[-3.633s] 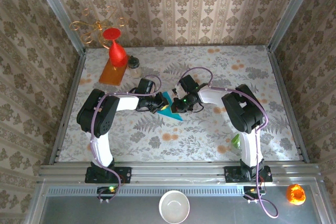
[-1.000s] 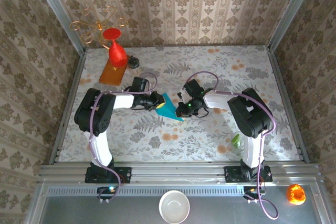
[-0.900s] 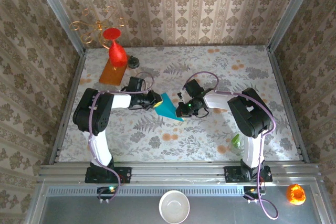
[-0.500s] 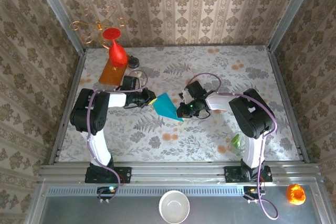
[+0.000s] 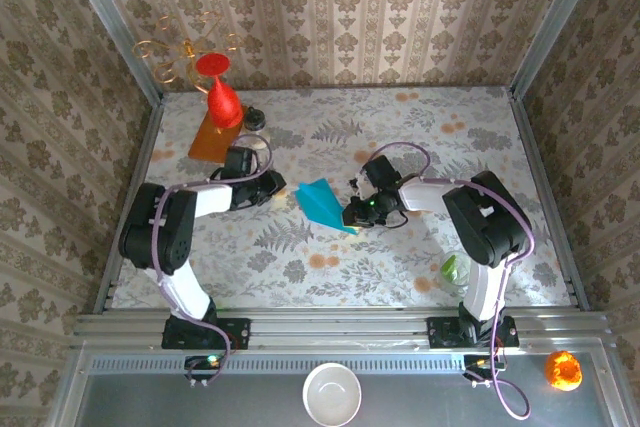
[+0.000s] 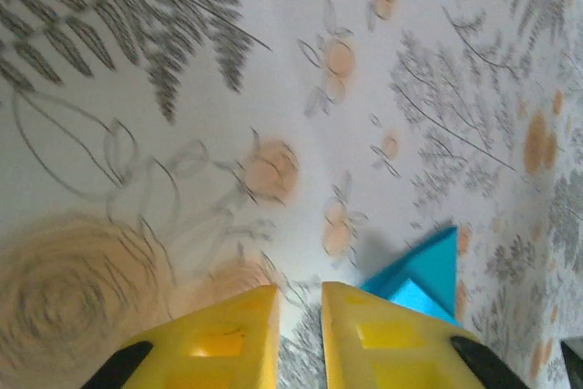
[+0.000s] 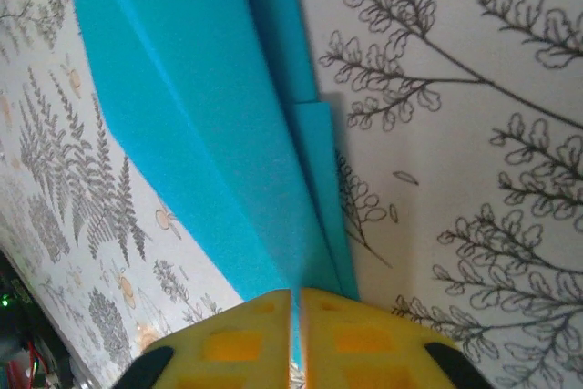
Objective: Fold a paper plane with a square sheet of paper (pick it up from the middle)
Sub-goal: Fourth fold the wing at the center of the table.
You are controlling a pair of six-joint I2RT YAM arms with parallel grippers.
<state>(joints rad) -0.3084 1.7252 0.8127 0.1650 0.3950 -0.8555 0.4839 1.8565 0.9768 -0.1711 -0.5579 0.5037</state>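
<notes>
Top external view: paper plane (image 5: 325, 204), teal-blue, folded to a pointed wedge, lies flat on the floral desk (image 5: 400, 137) between the two sets of jaws. The left jaws stand just off its left edge, apart from it, with a strip of desk between; their opening cannot be read from this height. The right jaws sit at the plane's near right tip, in contact with it. Behind the left jaws, well apart, is an orange board (image 5: 205, 142) with a red vase (image 5: 222, 97) upright at its far end and a small dark jar (image 5: 255, 120) just beside the board. Left wrist view: two yellow fingers (image 6: 219, 334) stand with a narrow gap between them; bare desk shows through the gap and nothing is gripped. One corner of the paper plane (image 6: 421, 266) lies ahead of the jaws and off to one side, just past one fingertip; whether it touches that finger cannot be told. Right wrist view: yellow fingers (image 7: 228, 339) stand at a thin slit, and the folded ridge of the paper plane (image 7: 182, 88) runs straight into the slit, so the jaws pinch the paper by that edge. From the jaws the plane extends ahead in layers, a lower flap showing along one side of the ridge, with patterned desk on either side.
</notes>
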